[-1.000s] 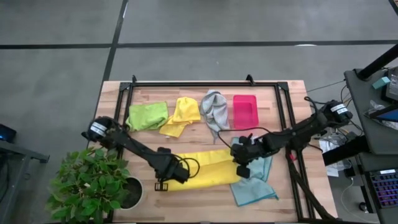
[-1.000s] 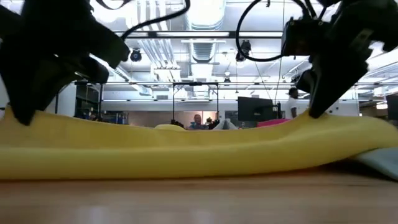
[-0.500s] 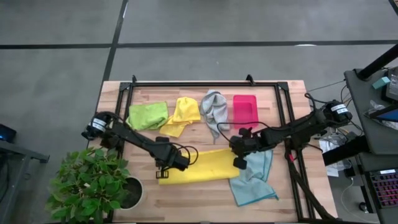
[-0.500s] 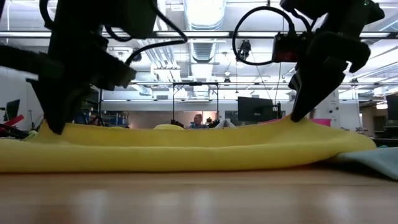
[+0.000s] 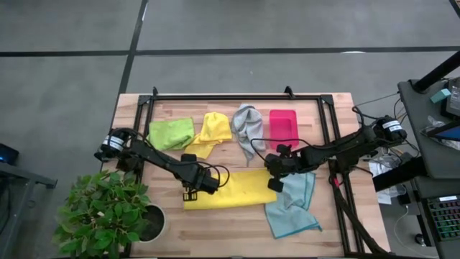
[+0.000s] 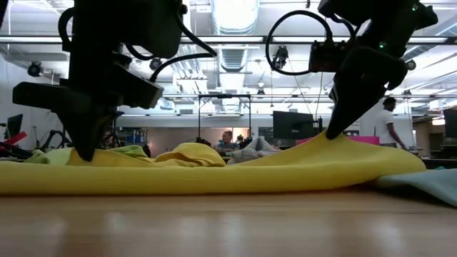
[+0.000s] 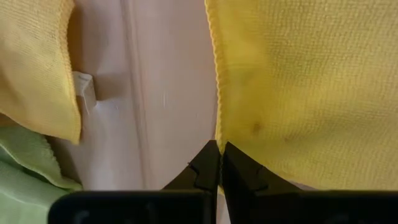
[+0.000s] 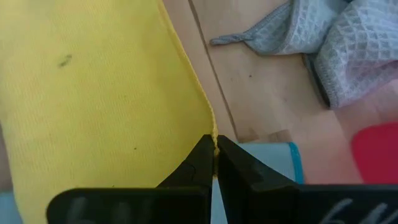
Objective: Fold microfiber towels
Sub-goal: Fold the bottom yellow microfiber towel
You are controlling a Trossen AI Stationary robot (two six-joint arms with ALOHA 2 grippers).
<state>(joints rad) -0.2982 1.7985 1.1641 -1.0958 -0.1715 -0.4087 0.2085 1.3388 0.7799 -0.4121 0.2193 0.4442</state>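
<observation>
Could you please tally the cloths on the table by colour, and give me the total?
Yellow: 2, the large towel pinched by the left gripper and right gripper, and a small cloth
Green: 1
Grey: 1
Light blue: 1
Total: 5

You were working in an open-plan lab or office: exposed ceiling ducts (image 6: 235, 32) and strip lights overhead, rows of monitors (image 6: 291, 123) behind the wooden table (image 5: 237, 230), a keyboard (image 5: 440, 216) alongside, people beyond.
</observation>
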